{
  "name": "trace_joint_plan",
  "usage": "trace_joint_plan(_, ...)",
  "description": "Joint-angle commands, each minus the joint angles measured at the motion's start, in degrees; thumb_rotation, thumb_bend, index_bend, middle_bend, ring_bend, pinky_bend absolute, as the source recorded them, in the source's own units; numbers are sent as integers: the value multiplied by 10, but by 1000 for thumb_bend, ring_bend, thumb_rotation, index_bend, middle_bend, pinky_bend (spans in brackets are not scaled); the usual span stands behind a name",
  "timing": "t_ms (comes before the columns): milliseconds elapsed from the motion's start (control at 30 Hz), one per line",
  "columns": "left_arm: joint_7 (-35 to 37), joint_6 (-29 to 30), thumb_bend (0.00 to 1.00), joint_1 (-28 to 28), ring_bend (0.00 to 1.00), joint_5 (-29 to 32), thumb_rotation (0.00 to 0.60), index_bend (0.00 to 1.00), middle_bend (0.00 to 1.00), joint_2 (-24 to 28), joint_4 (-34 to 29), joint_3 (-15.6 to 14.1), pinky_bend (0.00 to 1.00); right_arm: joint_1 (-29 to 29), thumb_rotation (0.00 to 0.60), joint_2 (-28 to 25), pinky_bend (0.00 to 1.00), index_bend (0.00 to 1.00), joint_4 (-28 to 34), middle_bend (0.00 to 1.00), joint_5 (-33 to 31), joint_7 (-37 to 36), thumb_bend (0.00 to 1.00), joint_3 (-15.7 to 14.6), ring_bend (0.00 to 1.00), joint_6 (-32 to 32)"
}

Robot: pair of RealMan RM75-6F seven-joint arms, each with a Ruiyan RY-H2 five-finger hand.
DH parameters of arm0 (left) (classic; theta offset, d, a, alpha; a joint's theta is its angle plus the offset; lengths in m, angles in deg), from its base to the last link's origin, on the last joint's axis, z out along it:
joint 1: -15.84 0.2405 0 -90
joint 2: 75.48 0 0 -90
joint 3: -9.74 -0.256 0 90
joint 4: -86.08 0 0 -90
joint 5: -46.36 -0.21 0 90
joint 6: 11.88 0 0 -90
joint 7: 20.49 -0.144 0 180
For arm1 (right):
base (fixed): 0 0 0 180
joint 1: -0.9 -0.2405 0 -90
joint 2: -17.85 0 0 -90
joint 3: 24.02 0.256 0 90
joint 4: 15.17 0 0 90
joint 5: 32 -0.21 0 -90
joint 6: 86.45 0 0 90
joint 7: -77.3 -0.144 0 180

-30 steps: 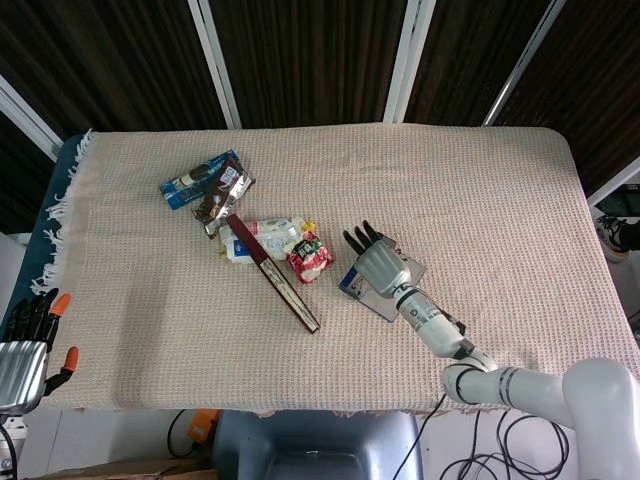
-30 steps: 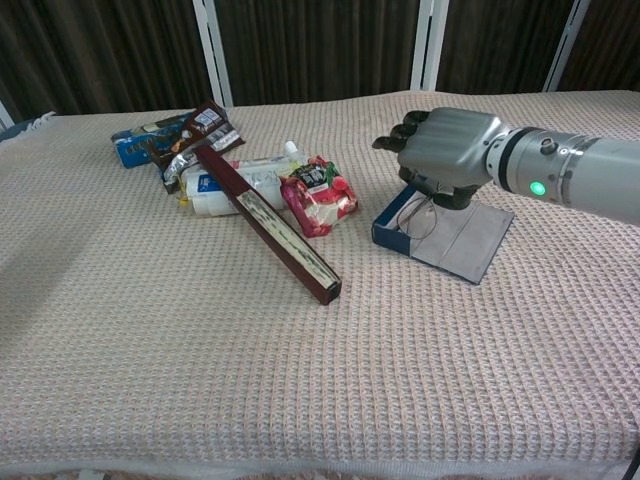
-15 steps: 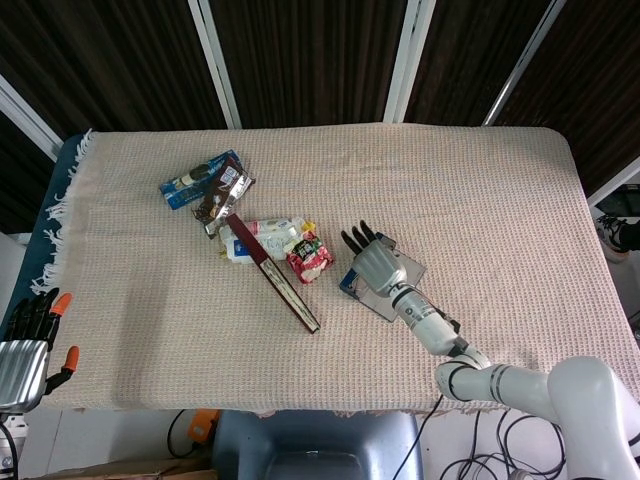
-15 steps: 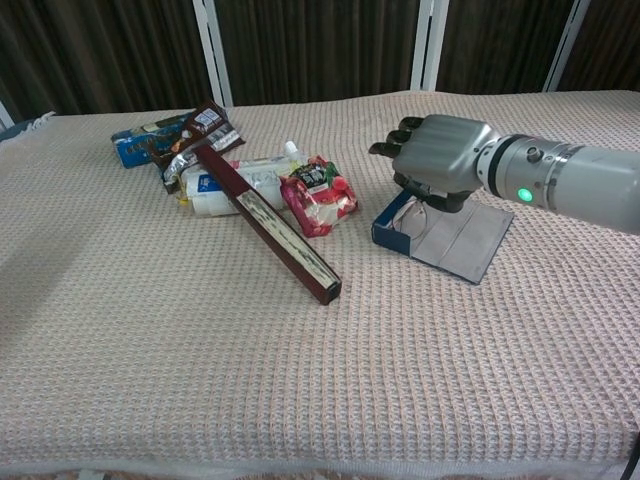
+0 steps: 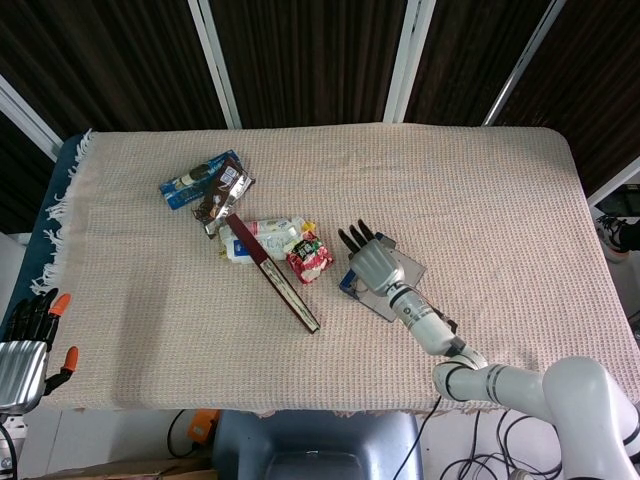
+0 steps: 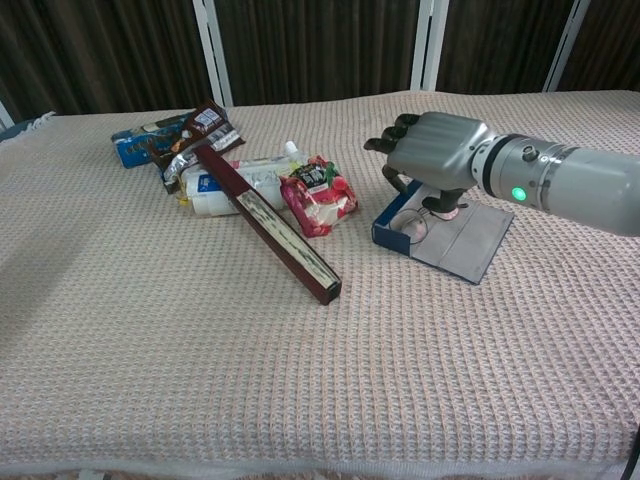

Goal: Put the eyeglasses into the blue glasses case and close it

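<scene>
Silver right robot hand (image 6: 432, 150), fingers curled, above blue glasses case (image 6: 440, 236)

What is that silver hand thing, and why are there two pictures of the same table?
It is a robot with two arms, each ending in a metal hand. One camera looks down from its head, the other looks forward from its chest. The right hand hovers over an open blue glasses case with the eyeglasses in it; whether it grips them I cannot tell. The left hand waits off the table's edge, holding nothing. Also on the table: a long dark book, a red snack pouch, a white pouch and two more packets.
</scene>
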Motion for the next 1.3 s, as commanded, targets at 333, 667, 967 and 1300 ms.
trace_joint_plan(333,0,4,421,2,0,-8,600,0,0,0,0,-3,49,36,600,-9,0,339,-24,53,48,-64,242,-1,0,-59)
trace_joint_plan(667,3,-2,423,-1,0,-4,600,0,0,0,1,-2,49,33,600,57,0,322,-115,34,57,-66,226,2,0,-50)
trace_joint_plan(967,9,-1,422,0,0,-3,600,0,0,2,2,-1,49,29,600,90,0,322,-150,34,55,-63,226,14,0,-43)
trace_joint_plan(1300,19,-1,422,0,0,4,600,0,0,6,2,2,49,18,600,119,0,326,-182,34,51,-56,225,31,0,-33)
